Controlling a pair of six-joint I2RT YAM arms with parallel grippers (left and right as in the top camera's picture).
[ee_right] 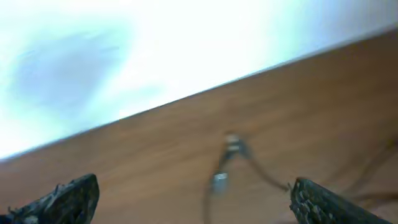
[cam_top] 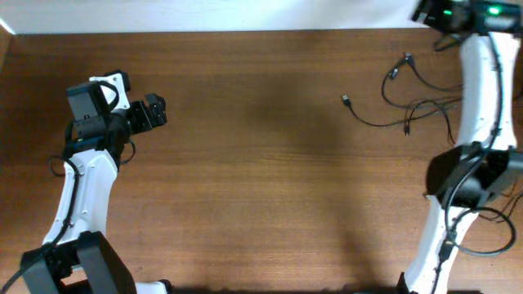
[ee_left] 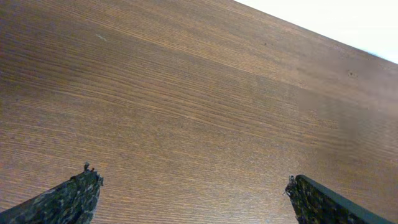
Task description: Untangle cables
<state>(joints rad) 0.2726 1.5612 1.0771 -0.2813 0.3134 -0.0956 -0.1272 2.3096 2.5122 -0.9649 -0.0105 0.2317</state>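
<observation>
The cables (cam_top: 372, 122) are several thin black cords lying loosely tangled on the wooden table (cam_top: 261, 180) at the far right, partly hidden under my right arm. Small plugs lie at their ends, one to the left (cam_top: 346, 100) and two nearer the back (cam_top: 406, 58). My right gripper (cam_top: 426, 11) hangs above the table's back right corner, open and holding nothing. In the blurred right wrist view, two cable plugs (ee_right: 219, 180) lie on the wood between and beyond its spread gripper (ee_right: 193, 194). My left gripper (cam_top: 158, 111) is far to the left. It stands open over bare wood (ee_left: 193, 190).
The table's back edge meets a white wall (cam_top: 245, 15). Thicker black wiring (cam_top: 490, 241) hangs by the right arm's base at the front right. The left arm's base (cam_top: 82, 265) fills the front left corner.
</observation>
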